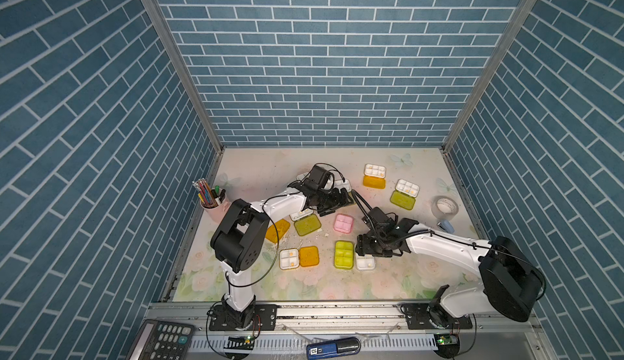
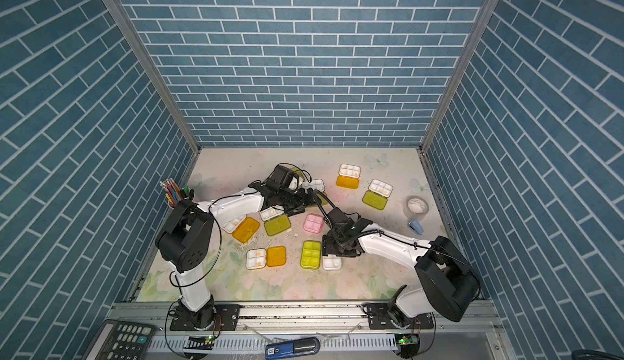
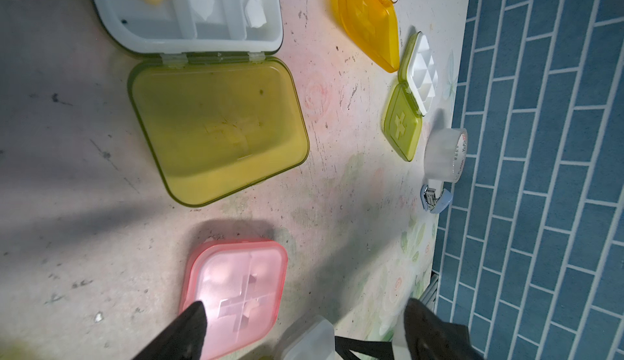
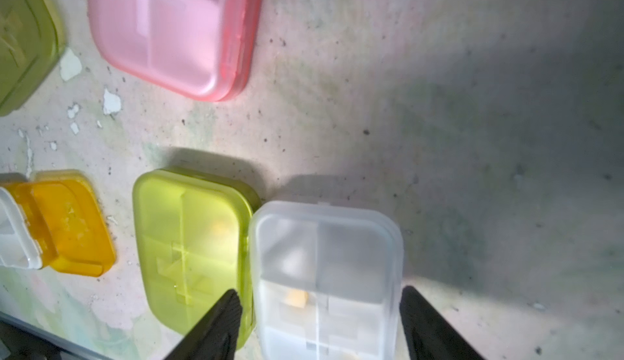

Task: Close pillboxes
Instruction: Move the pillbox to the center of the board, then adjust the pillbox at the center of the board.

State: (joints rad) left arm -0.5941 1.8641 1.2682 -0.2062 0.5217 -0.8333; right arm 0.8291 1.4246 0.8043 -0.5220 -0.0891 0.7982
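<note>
1. The clear pillbox lay on the desk, lid down, touching a closed yellow-green pillbox
2. The right jaws stood wide, gripping nothing, and straddled the clear pillbox across its short width; its long axis ran out ahead between them
3. The left jaws also stood wide, well apart from it; the right arm was judged nearer
</note>
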